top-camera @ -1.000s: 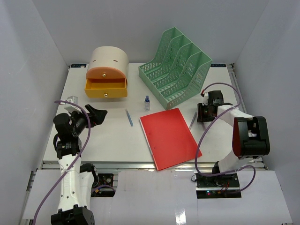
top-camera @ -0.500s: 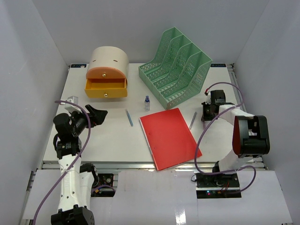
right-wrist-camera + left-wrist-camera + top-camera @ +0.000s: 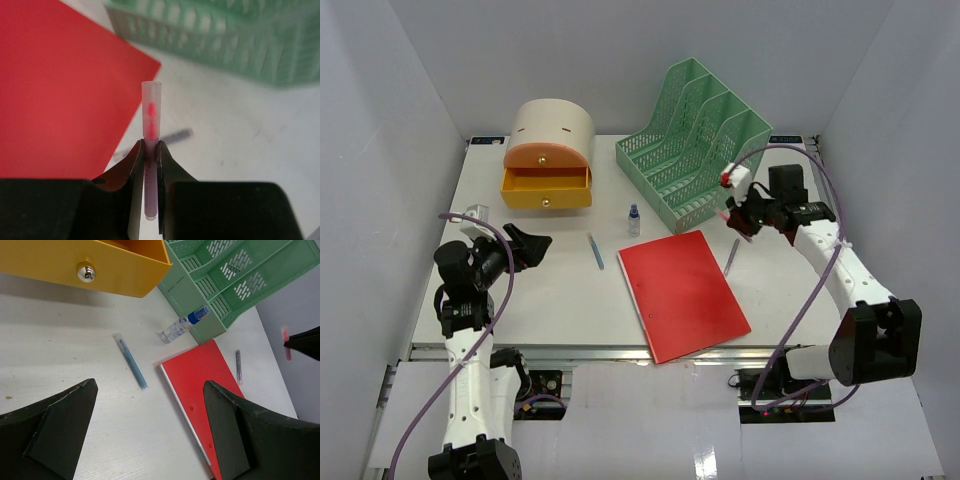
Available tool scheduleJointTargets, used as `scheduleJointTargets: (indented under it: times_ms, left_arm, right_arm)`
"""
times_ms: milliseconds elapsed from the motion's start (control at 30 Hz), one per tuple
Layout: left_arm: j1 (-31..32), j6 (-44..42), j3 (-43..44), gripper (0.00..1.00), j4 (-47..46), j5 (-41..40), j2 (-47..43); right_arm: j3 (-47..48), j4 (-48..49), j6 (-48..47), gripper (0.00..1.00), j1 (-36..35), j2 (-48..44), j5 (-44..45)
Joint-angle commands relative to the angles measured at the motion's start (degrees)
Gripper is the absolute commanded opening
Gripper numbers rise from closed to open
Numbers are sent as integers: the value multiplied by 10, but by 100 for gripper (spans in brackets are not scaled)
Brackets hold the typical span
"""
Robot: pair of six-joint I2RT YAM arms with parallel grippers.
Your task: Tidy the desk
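Observation:
The white desk (image 3: 570, 300) holds a red folder (image 3: 682, 292) at the middle, a blue pen (image 3: 596, 251), a small spray bottle (image 3: 634, 220) and a grey pen (image 3: 732, 256). My right gripper (image 3: 742, 212) hangs above the desk by the near corner of the green mesh file rack (image 3: 698, 140). It is shut on a red pen with a frosted cap (image 3: 151, 125), held across the fingers, above the grey pen (image 3: 170, 137) and the folder's corner (image 3: 60, 90). My left gripper (image 3: 535, 243) is open and empty at the left, with the blue pen (image 3: 132, 364), bottle (image 3: 182, 326) and folder (image 3: 205, 375) ahead.
A beige round drawer box (image 3: 552, 130) stands at the back left with its yellow drawer (image 3: 546, 188) pulled open; its knob shows in the left wrist view (image 3: 86, 271). The rack fills the back right. A metal rail (image 3: 620, 352) runs along the front edge.
My right arm has risen from the desk beside the grey pen and swung left toward the rack's near corner, with the red pen in its jaws. The left arm has not moved.

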State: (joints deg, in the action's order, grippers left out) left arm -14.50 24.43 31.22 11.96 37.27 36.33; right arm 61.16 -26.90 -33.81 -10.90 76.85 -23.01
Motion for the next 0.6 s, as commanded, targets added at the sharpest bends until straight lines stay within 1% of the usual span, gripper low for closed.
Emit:
scheduleJointTargets:
  times_ms: [0, 33, 67, 100, 167, 233, 300, 367, 400, 467, 500, 567]
  left_arm:
    - [0, -3, -6, 98, -9, 9, -3]
    - [0, -3, -6, 98, -8, 8, -3]
    - [1, -3, -6, 98, -6, 6, -3]
    - [0, -3, -5, 98, -5, 3, -2]
    - [0, -4, -4, 98, -1, -3, -1]
    - [1, -6, -2, 98, 4, -9, -2]
    - [1, -6, -1, 98, 8, -19, -4]
    - [1, -7, 0, 98, 12, -29, -9]
    - [1, -6, 0, 98, 12, -32, -13]
    - [1, -6, -1, 98, 14, -40, -14]
    - [1, -5, 0, 98, 15, -42, -16]
    - [1, -5, 0, 98, 15, -44, -16]
  right_arm:
    - [123, -47, -187, 8, -153, 18, -39]
    - [126, -47, -188, 8, -182, 19, -37]
    - [176, -44, -200, 8, -206, 51, -8]
    - [214, -50, -206, 8, -248, 76, 5]
    - [343, -54, -216, 8, -295, 166, 40]
    - [430, -46, -223, 8, -336, 227, 64]
    - [560, -43, -225, 8, -360, 308, 90]
    - [656, -37, -220, 8, -383, 397, 110]
    - [720, -24, -214, 8, -392, 436, 116]
    - [752, 24, -204, 8, -405, 464, 139]
    - [730, 78, -196, 8, -412, 465, 148]
    - [644, 169, -178, 8, -427, 459, 163]
